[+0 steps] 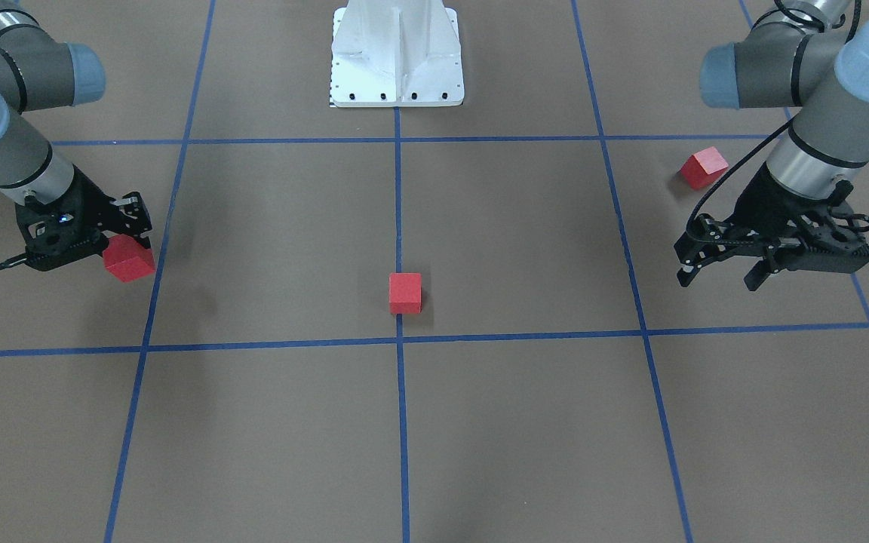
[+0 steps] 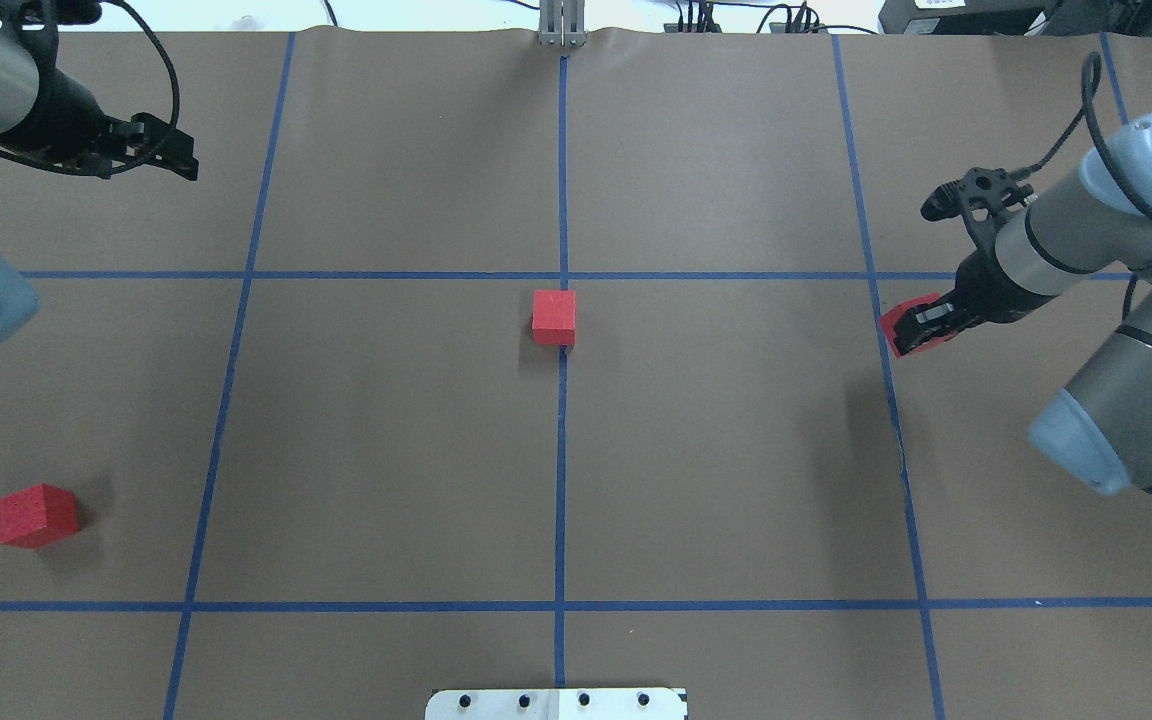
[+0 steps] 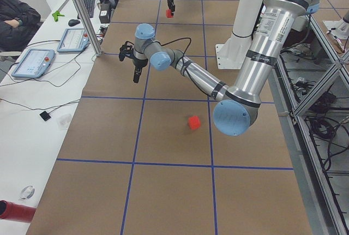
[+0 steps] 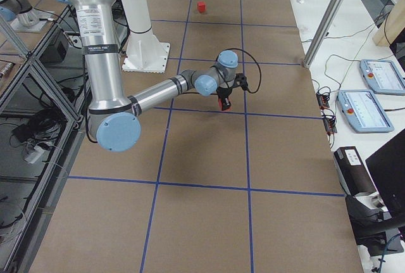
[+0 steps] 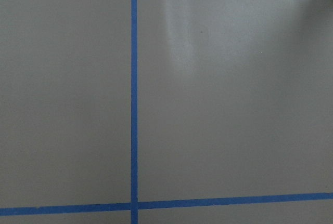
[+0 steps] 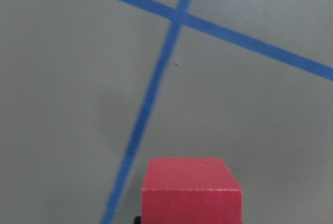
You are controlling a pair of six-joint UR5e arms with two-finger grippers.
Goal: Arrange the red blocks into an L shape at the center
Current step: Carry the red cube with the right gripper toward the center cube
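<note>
In the front-facing view, your right hand (image 1: 131,240) is at the picture's left, clenched on the gripped block (image 1: 129,259), just outside a blue tape line (image 1: 157,256). The middle block (image 1: 405,292) stands on the bench (image 1: 291,437), on the middle tape line and just on the robot's side of the centre crossing (image 1: 401,340). Your left hand (image 1: 717,280) hangs at the picture's right with its fingers spread and nothing between them. The loose block (image 1: 704,167) lies near it, toward the base plate (image 1: 397,53).

From overhead, the right hand (image 2: 921,320) grips its block (image 2: 904,328) over the right-hand grid line. The middle block (image 2: 554,316) sits just on the robot's side of the crossing. The loose block (image 2: 35,515) is well apart from it, at the far left. The left hand (image 2: 171,155) is up in the far left corner.

In the left-side view, the loose block (image 3: 193,122) lies beside the near arm's elbow. The far hand (image 3: 170,7) carries a red block (image 3: 169,13).

In the right-side view, the near hand (image 4: 224,101) has red showing between its fingers. The loose block (image 4: 201,7) is far down the bench.

Your left wrist camera shows only brown bench (image 5: 234,104) and tape lines.

Your right wrist camera shows the gripped block (image 6: 191,190) at the bottom edge, with a tape crossing (image 6: 179,16) beyond it.
</note>
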